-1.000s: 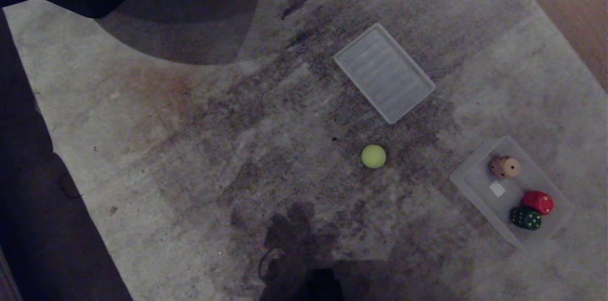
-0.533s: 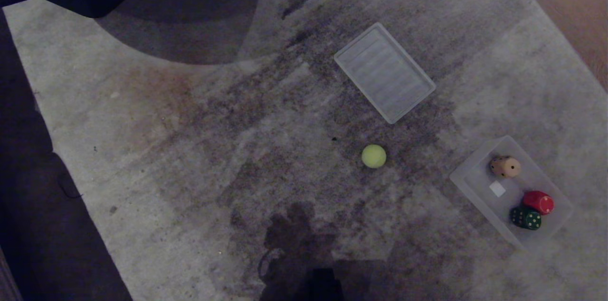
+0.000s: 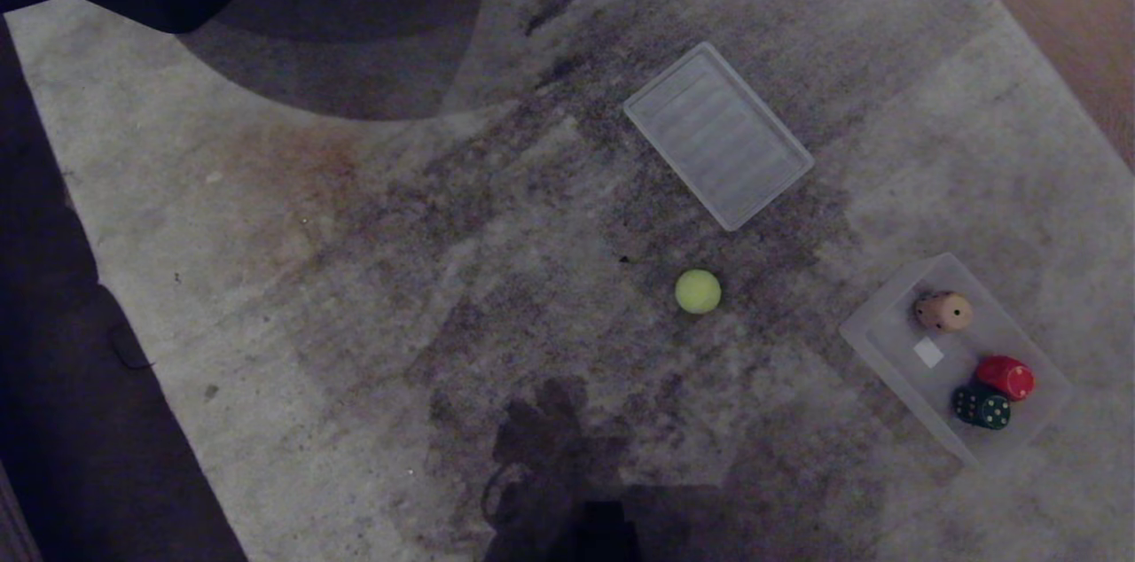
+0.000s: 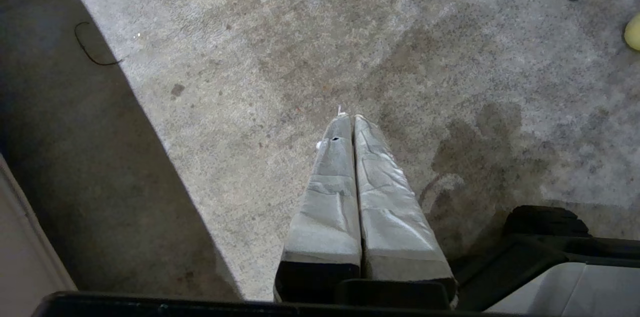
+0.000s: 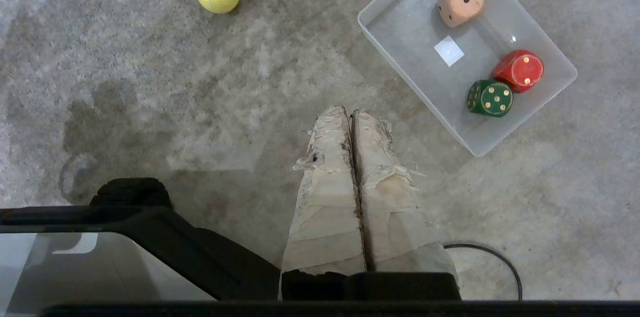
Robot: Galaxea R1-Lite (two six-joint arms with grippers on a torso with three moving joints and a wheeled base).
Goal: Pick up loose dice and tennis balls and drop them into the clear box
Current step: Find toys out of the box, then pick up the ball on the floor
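While both grippers hung parked with jaws pressed together and empty, one tennis ball (image 3: 698,292) lay loose on the carpet (image 3: 355,296) near the clear box (image 3: 873,333) holding three dice (image 3: 943,311).

My left gripper (image 4: 351,118) hangs above the floor with its taped fingers (image 4: 327,192) pressed flat together, holding nothing. My right gripper (image 5: 351,112) hangs the same way, its worn fingers (image 5: 327,192) closed tight and empty.
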